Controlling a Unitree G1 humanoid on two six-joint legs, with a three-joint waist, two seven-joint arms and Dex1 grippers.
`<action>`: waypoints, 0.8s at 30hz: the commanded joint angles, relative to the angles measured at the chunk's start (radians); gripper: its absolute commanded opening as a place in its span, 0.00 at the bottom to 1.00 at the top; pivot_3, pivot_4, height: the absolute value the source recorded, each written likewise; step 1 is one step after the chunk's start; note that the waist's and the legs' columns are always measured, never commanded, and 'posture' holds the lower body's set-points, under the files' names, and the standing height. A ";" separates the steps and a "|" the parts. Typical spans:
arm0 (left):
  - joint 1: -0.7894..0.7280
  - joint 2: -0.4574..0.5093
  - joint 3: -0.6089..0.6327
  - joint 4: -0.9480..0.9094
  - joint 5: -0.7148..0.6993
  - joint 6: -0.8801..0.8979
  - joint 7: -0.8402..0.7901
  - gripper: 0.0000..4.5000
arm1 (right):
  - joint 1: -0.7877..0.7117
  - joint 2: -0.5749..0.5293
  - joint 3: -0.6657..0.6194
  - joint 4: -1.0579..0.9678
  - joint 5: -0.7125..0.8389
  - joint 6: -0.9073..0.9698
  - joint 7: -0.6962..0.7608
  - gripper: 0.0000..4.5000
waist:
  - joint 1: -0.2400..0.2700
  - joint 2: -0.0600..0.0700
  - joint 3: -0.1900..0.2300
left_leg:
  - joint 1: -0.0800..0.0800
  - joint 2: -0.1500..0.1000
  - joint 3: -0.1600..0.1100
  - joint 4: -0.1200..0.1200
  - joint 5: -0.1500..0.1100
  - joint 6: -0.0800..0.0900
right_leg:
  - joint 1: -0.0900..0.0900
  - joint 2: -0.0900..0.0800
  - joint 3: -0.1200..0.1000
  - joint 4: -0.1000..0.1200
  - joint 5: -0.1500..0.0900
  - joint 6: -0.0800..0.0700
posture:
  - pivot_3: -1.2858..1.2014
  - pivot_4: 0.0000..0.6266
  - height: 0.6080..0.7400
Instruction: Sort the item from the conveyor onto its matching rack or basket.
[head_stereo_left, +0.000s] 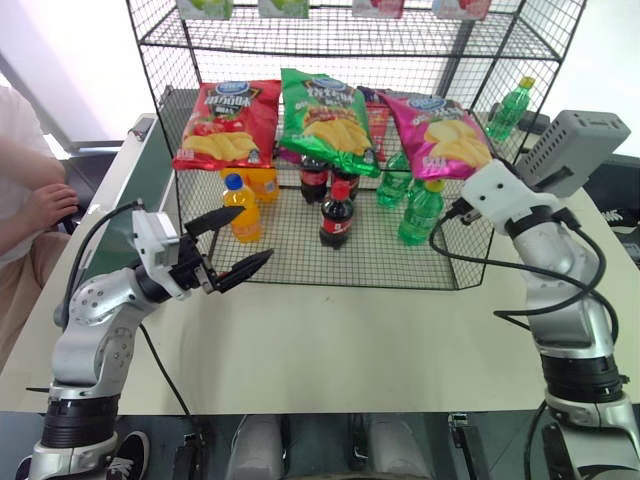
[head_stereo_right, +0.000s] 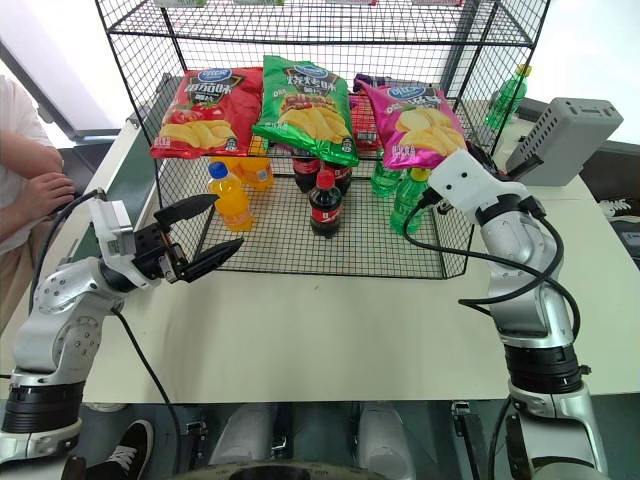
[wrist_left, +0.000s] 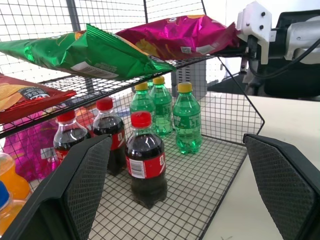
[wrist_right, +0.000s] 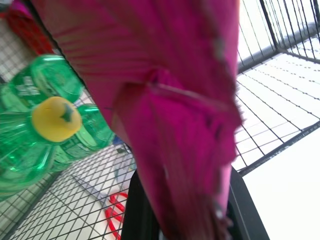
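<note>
Spread wide and empty over the desk (head_stereo_left: 330, 350), my left claw (head_stereo_left: 232, 246) idles while my right claw (wrist_right: 187, 210) pinches the magenta chip bag (head_stereo_left: 442, 132), already lying on the wire rack's (head_stereo_left: 400, 250) middle tier, leaving, I judge, only release.

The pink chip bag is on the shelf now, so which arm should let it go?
The right arm. Its gripper is shut on the pink chip bag, which lies on the black wire rack beside the green bag. The left gripper hangs open in front of the rack, holding nothing.
</note>
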 joint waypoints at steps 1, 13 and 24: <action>-0.009 -0.007 0.004 -0.023 0.001 -0.025 0.010 0.99 | -0.059 0.008 -0.012 -0.015 -0.018 0.037 -0.045 0.00 | -0.002 0.000 0.000 | 0.000 0.000 0.000 0.000 0.000 0.000 | 0.000 0.000 0.000 0.000 0.000 0.000 | 0.52 0.24 1.00; -0.013 -0.023 -0.011 -0.029 0.004 -0.025 0.027 0.99 | -0.149 0.017 0.039 0.128 0.010 0.016 -0.097 0.00 | -0.019 0.000 0.000 | 0.000 0.000 0.000 0.000 0.000 0.000 | 0.000 0.000 0.000 0.000 0.000 0.000 | 0.52 0.24 1.00; 0.011 -0.036 0.005 -0.043 -0.029 -0.003 0.068 0.99 | -0.224 0.021 0.060 0.265 0.057 -0.070 -0.121 0.00 | -0.020 0.000 0.000 | 0.000 0.000 0.000 0.000 0.000 0.000 | 0.000 0.000 0.000 0.000 0.000 0.000 | 0.52 0.24 1.00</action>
